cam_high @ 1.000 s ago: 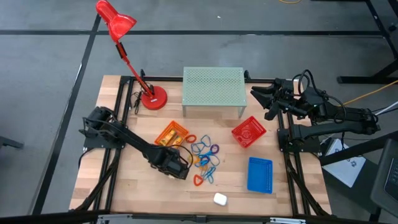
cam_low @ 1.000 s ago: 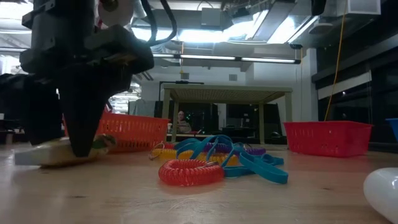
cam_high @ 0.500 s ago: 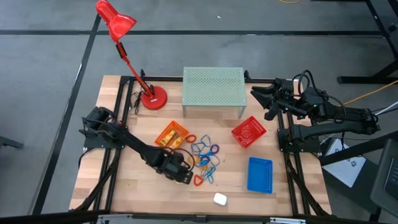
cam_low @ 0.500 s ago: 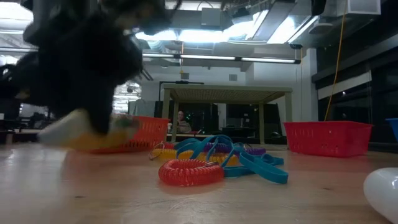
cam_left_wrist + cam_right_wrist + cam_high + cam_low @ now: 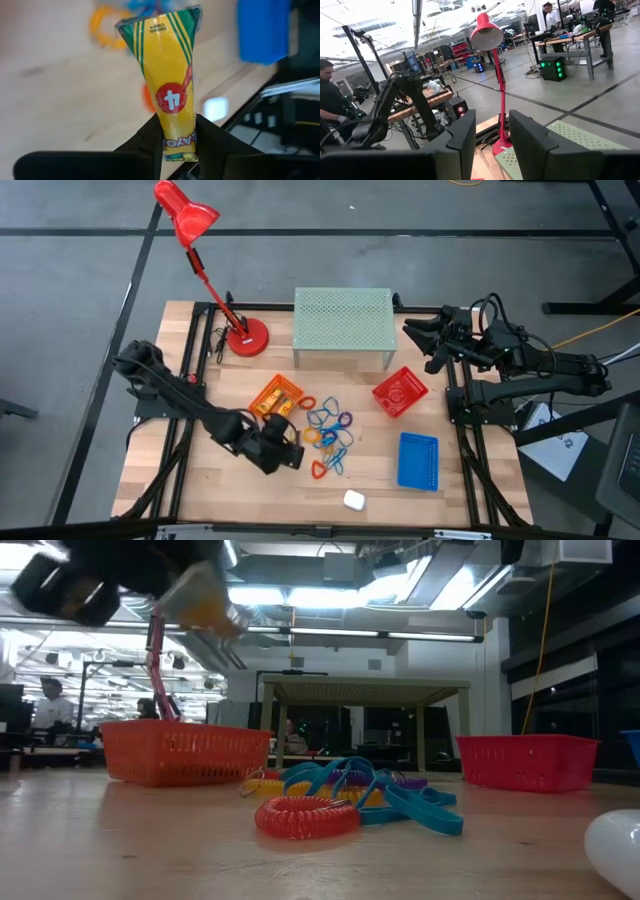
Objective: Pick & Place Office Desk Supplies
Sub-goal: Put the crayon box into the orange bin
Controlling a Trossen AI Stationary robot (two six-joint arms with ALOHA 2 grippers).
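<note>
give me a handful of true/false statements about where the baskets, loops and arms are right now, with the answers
1. The left pincer holds a yellow packet lifted off the table. True.
2. The red basket sits on top of the green mesh riser. False: it stands on the wooden table, in front of the riser's right end.
3. The coloured loops lie between the orange basket and the red basket. True.
4. The blue basket is full of loops. False: it looks empty.
5. The right pincer is reaching into the loops. False: it waits at the table's right edge, beside the riser.
</note>
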